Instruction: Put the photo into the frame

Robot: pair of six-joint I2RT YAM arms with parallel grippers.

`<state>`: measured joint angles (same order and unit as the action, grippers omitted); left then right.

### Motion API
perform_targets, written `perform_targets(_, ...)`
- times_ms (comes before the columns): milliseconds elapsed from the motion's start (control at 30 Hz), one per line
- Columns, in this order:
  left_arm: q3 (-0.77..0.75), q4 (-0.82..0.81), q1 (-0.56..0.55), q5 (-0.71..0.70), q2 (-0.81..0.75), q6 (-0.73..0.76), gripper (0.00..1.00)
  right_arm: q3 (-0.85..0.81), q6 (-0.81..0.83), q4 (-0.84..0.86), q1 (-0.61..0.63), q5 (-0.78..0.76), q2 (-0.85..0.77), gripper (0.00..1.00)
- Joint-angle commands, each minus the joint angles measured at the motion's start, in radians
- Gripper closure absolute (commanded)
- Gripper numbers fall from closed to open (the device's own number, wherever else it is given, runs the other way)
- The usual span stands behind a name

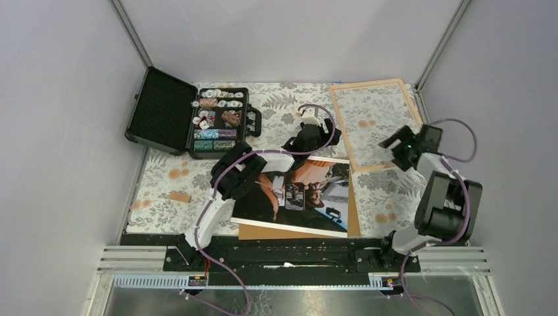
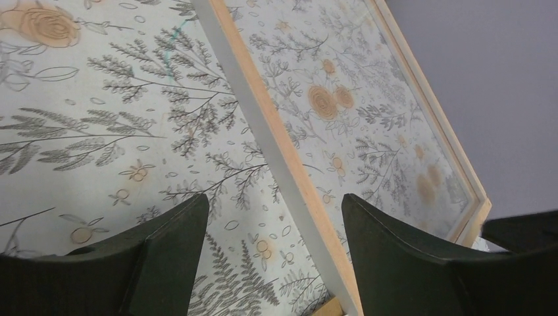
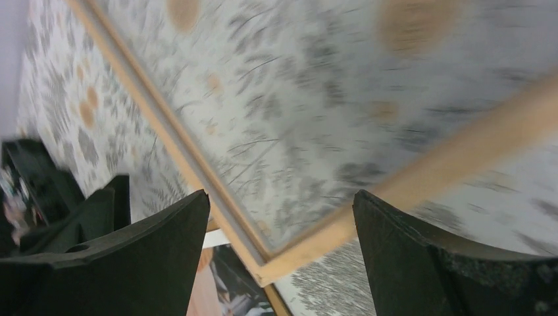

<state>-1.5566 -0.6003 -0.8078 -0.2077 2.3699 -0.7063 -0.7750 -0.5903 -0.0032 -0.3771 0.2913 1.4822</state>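
Grey walls [image 1: 66,66] enclose a floral table [image 1: 158,178] bearing frame [image 1: 376,122] and photo [image 1: 309,197]; left pincer [image 2: 274,204] and right pincer [image 3: 281,201] gape empty.

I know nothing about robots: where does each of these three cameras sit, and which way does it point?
Top external: fixed above and behind, looking down on the floral table; left arm, right arm, photo, frame and poker chip case all show.
Left wrist: on the left arm, looking past the open left hand along the frame's long edge.
Right wrist: on the right arm, looking past the open right hand at the frame's near corner, photo just below.
Shared: all three see the frame.
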Motion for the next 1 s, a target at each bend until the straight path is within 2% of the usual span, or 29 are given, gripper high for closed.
perform_targets(0,0.05,-0.088,0.026,0.019,-0.1,0.024,0.2,-0.141,0.11,-0.049,0.174,0.037,0.123,0.13)
perform_targets(167,0.137,-0.163,0.062,0.062,-0.144,0.008,0.16,-0.201,0.092,-0.036,0.28,0.021,0.236,0.15)
perform_targets(300,0.146,-0.174,0.081,0.091,-0.138,-0.021,0.15,-0.216,0.067,-0.027,0.326,0.013,0.317,0.16)
perform_targets(367,0.143,-0.176,0.084,0.091,-0.135,-0.027,0.15,-0.197,0.05,-0.007,0.34,0.014,0.319,0.18)
perform_targets(500,0.141,-0.175,0.085,0.078,-0.134,-0.024,0.15,-0.154,0.012,0.056,0.346,0.033,0.298,0.28)
perform_targets(600,0.137,-0.173,0.084,0.08,-0.131,-0.021,0.15,-0.127,-0.015,0.075,0.354,0.058,0.27,0.3)
perform_targets(733,0.137,-0.177,0.085,0.102,-0.126,-0.019,0.15,-0.114,-0.037,0.099,0.36,0.089,0.212,0.28)
perform_targets(867,0.117,-0.18,0.085,0.131,-0.104,-0.026,0.15,-0.157,-0.003,0.04,0.359,0.011,0.145,0.21)
perform_targets(967,0.098,-0.185,0.081,0.145,-0.084,-0.038,0.14,-0.245,0.053,-0.082,0.354,-0.107,0.138,0.13)
